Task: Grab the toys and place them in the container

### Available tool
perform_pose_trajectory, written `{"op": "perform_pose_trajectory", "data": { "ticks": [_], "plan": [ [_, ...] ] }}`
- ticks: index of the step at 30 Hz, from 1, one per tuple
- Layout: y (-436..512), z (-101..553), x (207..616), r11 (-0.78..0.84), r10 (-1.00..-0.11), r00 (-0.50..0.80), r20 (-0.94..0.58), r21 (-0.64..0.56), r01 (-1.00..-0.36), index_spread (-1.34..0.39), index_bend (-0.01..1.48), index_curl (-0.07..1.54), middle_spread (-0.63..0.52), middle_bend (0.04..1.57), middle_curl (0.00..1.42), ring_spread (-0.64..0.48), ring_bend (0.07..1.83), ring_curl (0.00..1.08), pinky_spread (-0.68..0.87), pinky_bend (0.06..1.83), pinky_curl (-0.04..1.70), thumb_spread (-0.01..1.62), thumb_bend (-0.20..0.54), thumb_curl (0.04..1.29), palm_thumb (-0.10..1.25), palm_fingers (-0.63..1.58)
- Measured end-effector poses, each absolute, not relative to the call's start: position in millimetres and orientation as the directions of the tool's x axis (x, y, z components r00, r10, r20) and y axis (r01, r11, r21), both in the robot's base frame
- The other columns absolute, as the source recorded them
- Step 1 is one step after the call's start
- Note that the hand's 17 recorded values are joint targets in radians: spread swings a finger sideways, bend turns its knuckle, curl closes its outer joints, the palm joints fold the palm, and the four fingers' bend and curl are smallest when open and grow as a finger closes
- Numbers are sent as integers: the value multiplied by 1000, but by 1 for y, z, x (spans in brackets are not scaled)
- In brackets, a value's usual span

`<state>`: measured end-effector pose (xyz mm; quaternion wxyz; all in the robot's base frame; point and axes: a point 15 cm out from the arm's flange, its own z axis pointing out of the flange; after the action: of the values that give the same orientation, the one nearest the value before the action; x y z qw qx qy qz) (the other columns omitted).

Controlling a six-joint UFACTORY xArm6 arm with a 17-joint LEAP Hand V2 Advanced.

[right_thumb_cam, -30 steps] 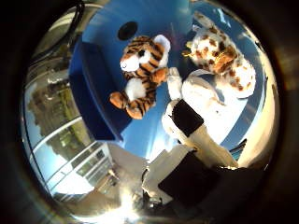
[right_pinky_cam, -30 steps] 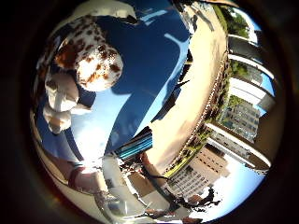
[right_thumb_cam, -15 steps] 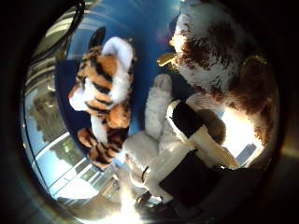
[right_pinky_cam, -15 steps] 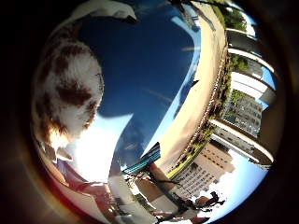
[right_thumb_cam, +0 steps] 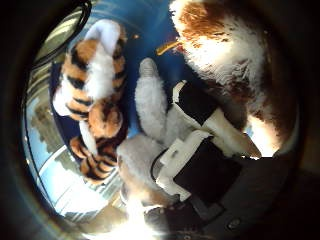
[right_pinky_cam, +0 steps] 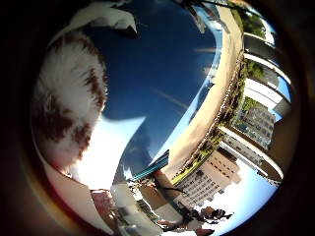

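A: Brown-and-white plush, the spotted toy [right_thumb_cam: 235, 60], fills much of both palm views, so the palm sits very close over it on the blue surface [right_pinky_cam: 167, 64]

B: And the robot hand [right_thumb_cam: 200, 145]?

A: Its white and black parts lie against the spotted toy and a pale grey plush limb [right_thumb_cam: 150, 105]. Whether the fingers have curled round anything I cannot tell from here

B: Where is the other one?

A: The tiger toy [right_thumb_cam: 95, 100] lies just beside the grey limb on the same blue surface, towards its edge, untouched. I see part of a dark blue container behind the tiger in one view, and I judge the grasp comes first and the carrying later
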<state>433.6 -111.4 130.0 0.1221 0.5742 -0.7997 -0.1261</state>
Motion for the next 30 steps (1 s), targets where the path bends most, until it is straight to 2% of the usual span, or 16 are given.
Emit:
{"op": "perform_pose_trajectory", "data": {
  "ticks": [4,10,16,20,30],
  "plan": [
    [-111,139,438,304,-951,-305,48,316,-899,-406,362,-24,-224,1051,888,-38,1434,714,242,1478,681,1038,-1,524,959,930],
    [-113,164,442,293,-955,-293,39,265,-919,-584,520,-21,-253,1114,1005,-75,1452,752,189,1543,766,1056,-9,586,1013,900],
    [-112,216,444,275,-961,-275,26,179,-945,-727,601,-25,-266,1146,1081,-91,1490,768,166,1558,800,1098,-15,629,998,877],
    [-104,249,427,266,-963,-267,19,193,-944,-819,658,-22,-271,1147,1120,-96,1505,775,153,1569,815,1135,-14,644,984,865],
    [-18,386,441,104,-994,-106,-39,50,-993,-975,735,-23,-277,1156,1176,-101,1527,780,138,1578,840,1163,-12,673,985,844]
  ]
}}
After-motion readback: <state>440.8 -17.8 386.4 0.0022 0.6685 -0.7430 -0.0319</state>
